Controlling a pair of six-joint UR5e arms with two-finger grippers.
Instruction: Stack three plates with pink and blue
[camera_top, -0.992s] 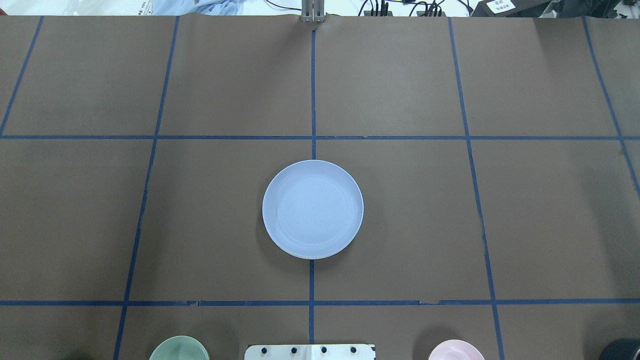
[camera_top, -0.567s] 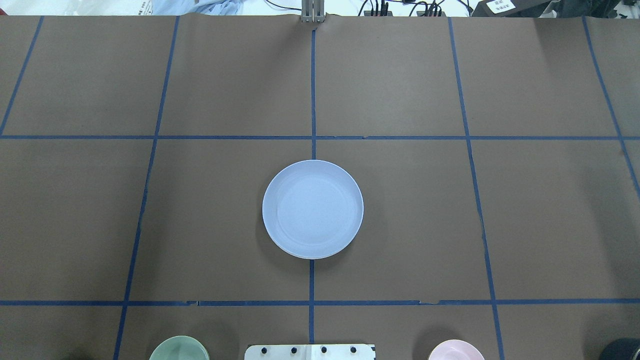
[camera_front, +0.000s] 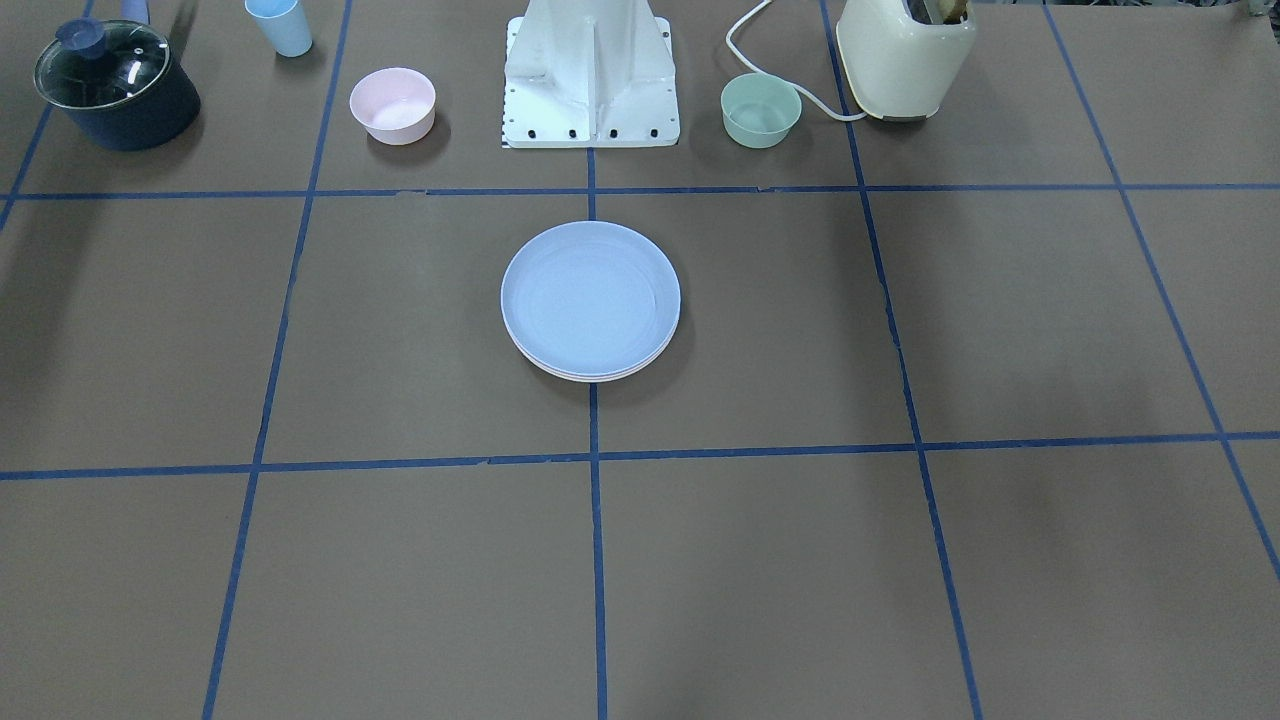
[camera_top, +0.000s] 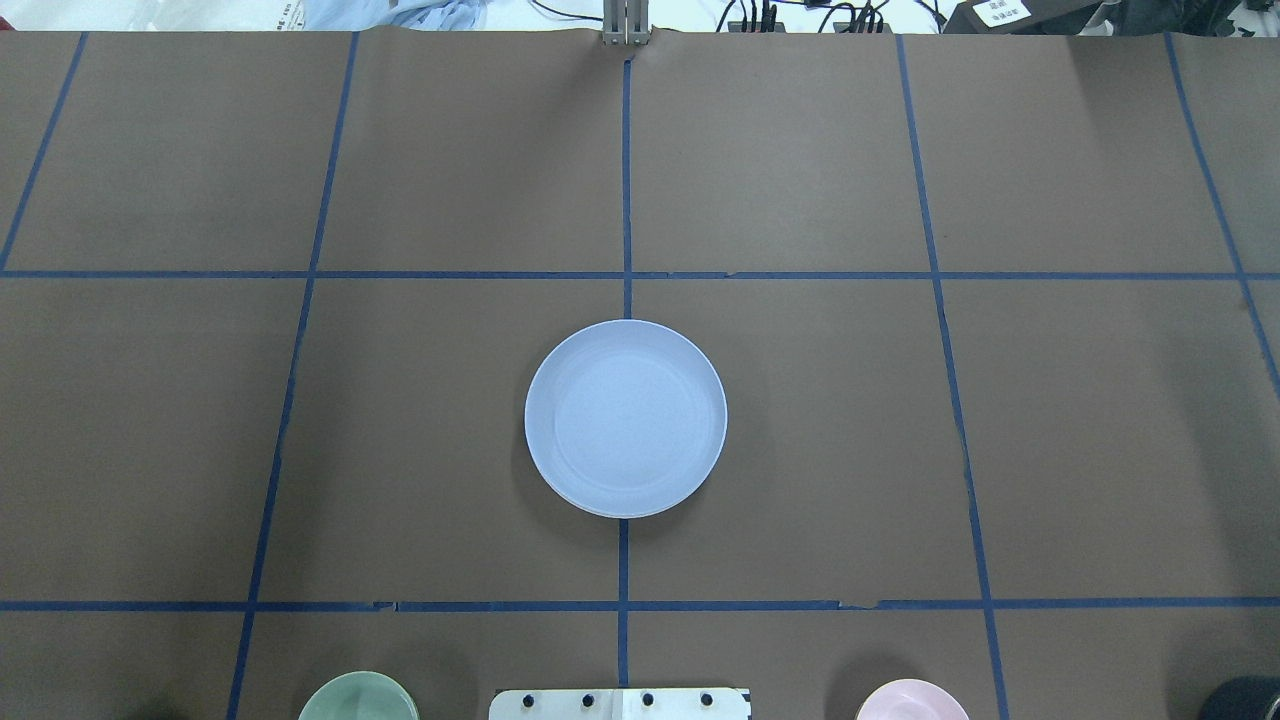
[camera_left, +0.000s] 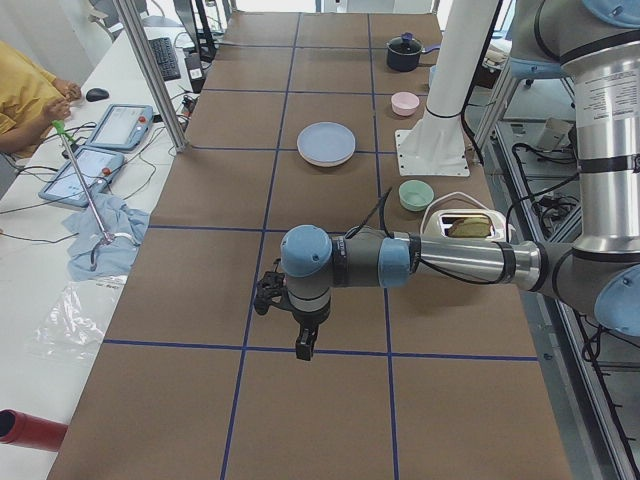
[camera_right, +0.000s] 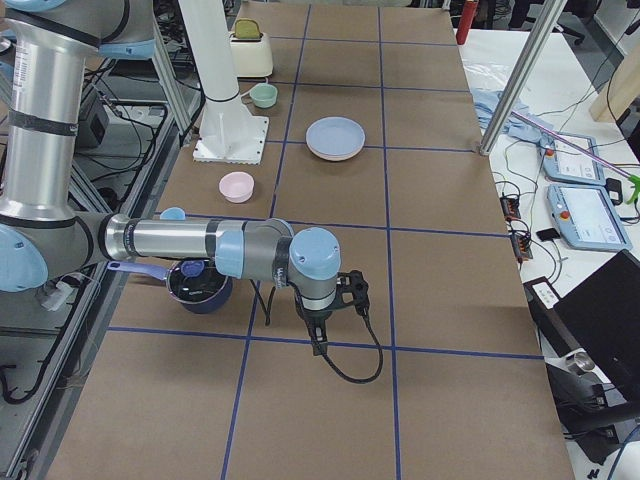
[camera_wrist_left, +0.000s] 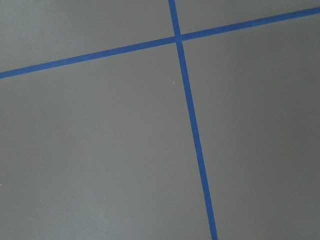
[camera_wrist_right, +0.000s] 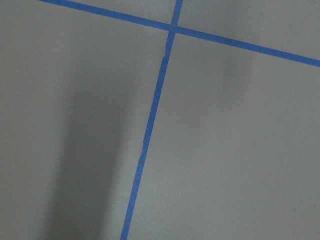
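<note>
3 plates (camera_front: 590, 300) stacked mid-counter (camera_front: 900, 560), blue uppermost.
Well apart, at opposite ends, are found the left gripper (camera_left: 303, 348) and right gripper (camera_right: 318, 346); whether spread cannot be told.

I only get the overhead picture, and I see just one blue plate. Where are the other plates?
Observer: They are under it. In the front-facing view, pale rims peek out below the blue plate.
Child: Where are the robot's hands? I see none!
Observer: Off to the sides. In the left side view, the left gripper hangs over bare table, far from the plates.
Child: And the other one?
Observer: In the right side view, the right gripper hangs low near a dark pot. Whether either is open, I cannot tell.
</note>
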